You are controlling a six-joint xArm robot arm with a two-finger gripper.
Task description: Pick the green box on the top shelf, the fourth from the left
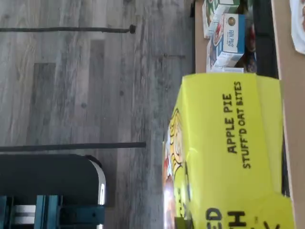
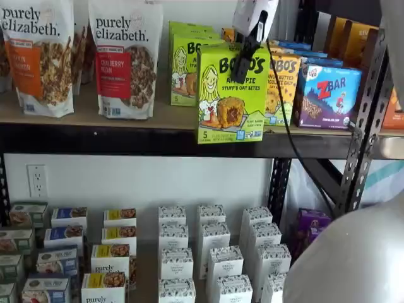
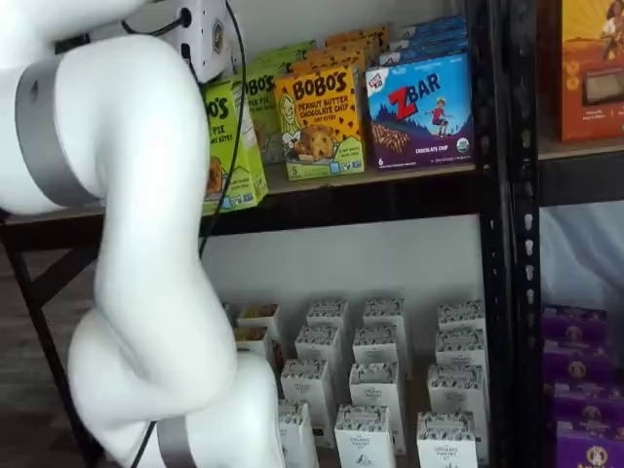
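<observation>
The green box (image 2: 231, 95) is a lime-green Bobo's Apple Pie carton. It stands upright but hangs out in front of the top shelf (image 2: 95, 136), with its lower edge overlapping the black front beam. My gripper (image 2: 243, 71) comes down from above and is shut on the box's top; one black finger lies over its front face. The wrist view shows the box's side (image 1: 228, 143) very close, with grey floor beyond it. In a shelf view the box (image 3: 226, 146) shows partly behind my white arm (image 3: 136, 244), under the gripper body (image 3: 205, 39).
A second green Bobo's box (image 2: 183, 69) stands further back. The orange-yellow Bobo's box (image 2: 284, 79) and a blue Z Bar box (image 2: 328, 95) are to the right, granola bags (image 2: 126, 57) to the left. Small white cartons (image 2: 214, 252) fill the lower level. A black upright (image 2: 363, 126) stands at right.
</observation>
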